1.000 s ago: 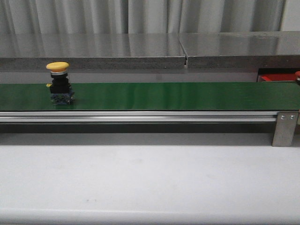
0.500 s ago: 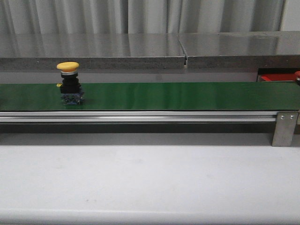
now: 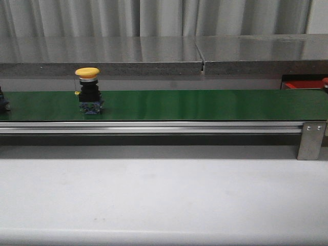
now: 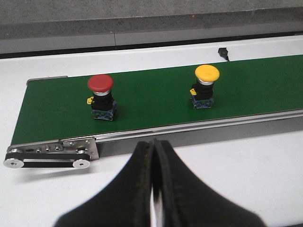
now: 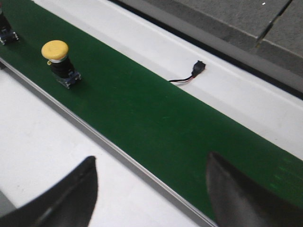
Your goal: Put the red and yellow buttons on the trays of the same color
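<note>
Two buttons, yellow button (image 4: 207, 73) and red button (image 4: 100, 83), await picking; left gripper (image 4: 152, 149) pressed together, right gripper (image 5: 151, 189) spread, needing to reach the belt (image 4: 151, 97)

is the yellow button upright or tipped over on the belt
Upright. The yellow button stands with its cap on top and its dark base flat on the green belt; the left wrist view shows it the same way.

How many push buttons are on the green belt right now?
2: a yellow button upright on the green belt, and a red button upright nearer the belt's roller end. More may sit out of view.
</note>
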Robot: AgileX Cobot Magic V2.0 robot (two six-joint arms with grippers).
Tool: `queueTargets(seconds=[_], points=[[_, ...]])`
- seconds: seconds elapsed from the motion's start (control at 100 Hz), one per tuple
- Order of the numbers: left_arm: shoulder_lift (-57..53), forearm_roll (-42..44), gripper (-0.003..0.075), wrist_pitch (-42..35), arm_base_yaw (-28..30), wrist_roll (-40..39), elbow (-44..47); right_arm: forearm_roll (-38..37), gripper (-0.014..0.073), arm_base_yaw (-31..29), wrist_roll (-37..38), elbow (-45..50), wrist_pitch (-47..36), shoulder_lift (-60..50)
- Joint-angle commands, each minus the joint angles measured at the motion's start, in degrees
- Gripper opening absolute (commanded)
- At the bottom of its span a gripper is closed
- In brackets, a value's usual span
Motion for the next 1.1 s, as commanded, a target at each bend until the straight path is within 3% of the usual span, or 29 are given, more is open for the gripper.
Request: queueTargets(seconds=[0.0,0.49,1.09], points=[[0.12,-1.23,-0.002,-3.83,-0.37,-0.04,-1.44,1.52,0.0608,1.41,-0.25,-4.62,-0.03,2.26],[0.12,-1.23,-0.002,-3.83,-0.37,-0.04,-1.44,1.52,0.0605,8.99,-0.56,-18.55,3.63,22.69],[0.12,-1.23,-0.002,-3.83,-0.37,-0.04,-1.44,3.5,0.0605,13.21,-3.76,-19.31,-11.44,31.11]])
